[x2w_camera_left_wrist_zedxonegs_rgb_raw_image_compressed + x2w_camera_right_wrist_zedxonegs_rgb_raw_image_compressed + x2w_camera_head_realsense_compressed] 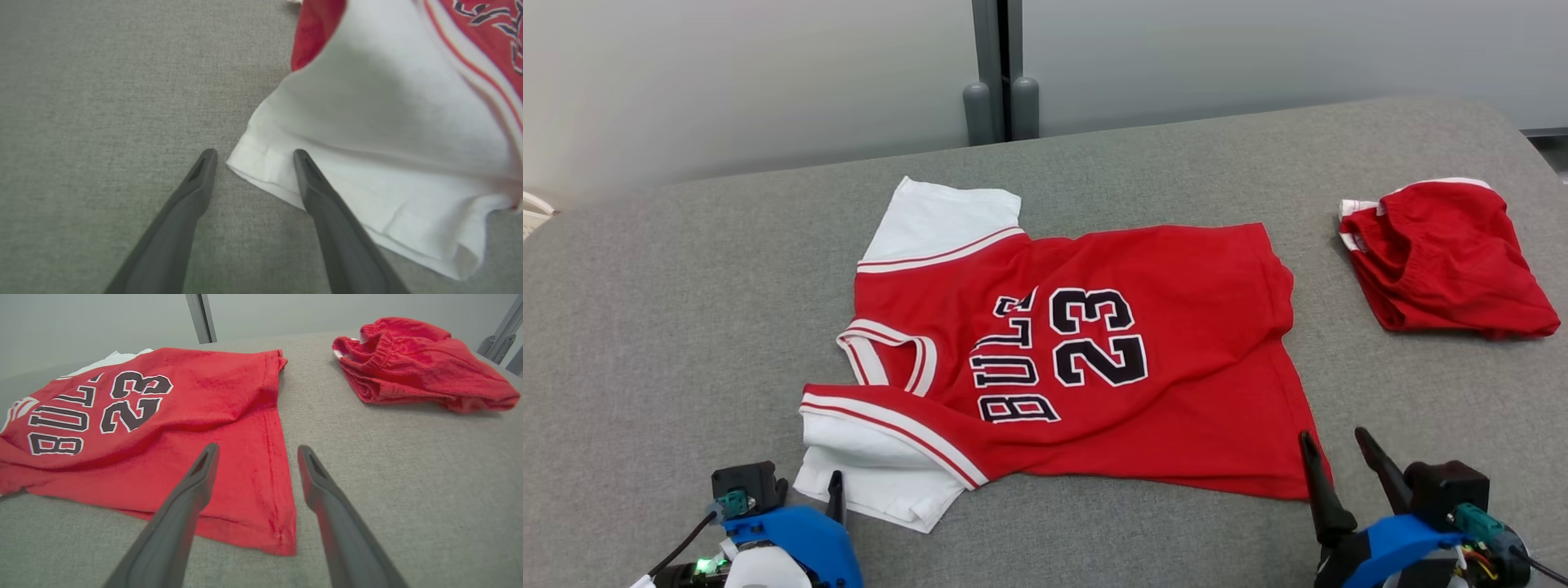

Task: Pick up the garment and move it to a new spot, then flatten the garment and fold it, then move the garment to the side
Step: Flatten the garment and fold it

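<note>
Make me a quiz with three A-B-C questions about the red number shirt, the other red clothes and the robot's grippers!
1. Where are the bunched red cloth shorts, seen from the red short-sleeved number 23 jersey?
A. on top of it
B. to the robot's right, apart
C. under it
2. What colour are the jersey's sleeves?
A. white
B. blue
C. black
3. How are the left gripper and right gripper?
A. both open, empty
B. both shut on the jersey
C. one open, one shut
Answers: B, bare grey fabric-covered table shows between them; A, both sleeves are white with red stripes; A, each gripper's fingers stand apart with nothing clamped.
</note>
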You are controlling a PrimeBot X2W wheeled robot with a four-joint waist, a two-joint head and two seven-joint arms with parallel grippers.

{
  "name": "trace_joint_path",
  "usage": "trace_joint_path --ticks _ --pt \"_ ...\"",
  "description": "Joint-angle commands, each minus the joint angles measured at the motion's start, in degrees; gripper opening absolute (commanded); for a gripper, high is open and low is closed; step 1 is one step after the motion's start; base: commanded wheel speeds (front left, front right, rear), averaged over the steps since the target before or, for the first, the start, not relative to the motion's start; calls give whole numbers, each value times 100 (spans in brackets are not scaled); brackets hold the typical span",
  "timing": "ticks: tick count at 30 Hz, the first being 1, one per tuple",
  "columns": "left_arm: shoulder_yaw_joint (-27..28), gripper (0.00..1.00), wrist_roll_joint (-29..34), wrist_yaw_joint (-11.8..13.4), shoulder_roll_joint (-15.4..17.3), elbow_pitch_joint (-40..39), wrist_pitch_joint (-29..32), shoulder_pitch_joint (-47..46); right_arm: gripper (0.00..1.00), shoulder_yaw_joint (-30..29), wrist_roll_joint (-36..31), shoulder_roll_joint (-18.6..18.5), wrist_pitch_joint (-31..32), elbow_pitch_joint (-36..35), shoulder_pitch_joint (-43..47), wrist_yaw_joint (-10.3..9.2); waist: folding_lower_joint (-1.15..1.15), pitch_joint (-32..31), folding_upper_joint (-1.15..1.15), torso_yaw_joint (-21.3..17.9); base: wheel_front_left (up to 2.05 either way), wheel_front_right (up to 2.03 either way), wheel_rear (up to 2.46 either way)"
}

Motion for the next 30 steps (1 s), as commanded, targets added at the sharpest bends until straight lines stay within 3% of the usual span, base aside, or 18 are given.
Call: trace_joint_path --ticks 1,2,3,5,7,13,20,21,22,23,24,25,30 --pt "-11 100 15 11 29 118 2 -86 100 -29 -35 -3 80 8 121 1 -1 26 -1 -28 0 0 0" --pt "-18 100 -7 -13 23 183 22 -91 100 -65 -33 -3 137 41 158 1 -1 41 -1 -43 0 0 0" --pt "-22 92 -33 -32 11 234 28 -103 100 -99 -49 -3 207 87 195 1 -1 54 -1 -54 0 0 0" --pt "-46 37 -43 -70 -3 344 46 -129 100 -184 -64 -2 304 183 211 1 -1 83 -1 -66 0 0 0" --pt "-64 0 -51 -76 -10 408 21 -160 100 -277 -116 -2 369 348 154 2 -1 110 -1 -62 0 0 0" --pt "-106 0 -97 -124 -61 439 -145 -259 100 -443 115 -4 321 1106 -276 1 -1 184 -1 71 0 0 0" --pt "-118 0 -180 -156 -86 368 -325 -229 100 -156 224 7 533 2102 -680 3 -1 225 -1 259 0 0 0" --pt "-114 0 -198 -153 -90 330 -363 -218 85 -101 253 22 560 2184 -706 8 -1 223 -1 272 0 0 0" --pt "-109 0 -210 -154 -95 291 -396 -204 49 -62 297 29 563 2252 -726 10 -1 219 -1 282 0 0 0" --pt "-102 0 -214 -158 -97 251 -426 -192 42 -42 311 39 542 2301 -743 10 -1 211 -1 288 0 0 0" --pt "-96 0 -237 -172 -101 201 -460 -187 25 -18 318 44 524 2344 -759 11 -1 203 -1 293 0 0 0" --pt "-85 0 -268 -190 -110 139 -497 -190 0 3 337 47 498 2358 -784 15 -1 192 -1 295 0 0 0" --pt "85 0 -670 -381 -242 -262 -554 -120 0 19 486 9 270 2167 -906 7 -1 59 -1 270 0 0 0"
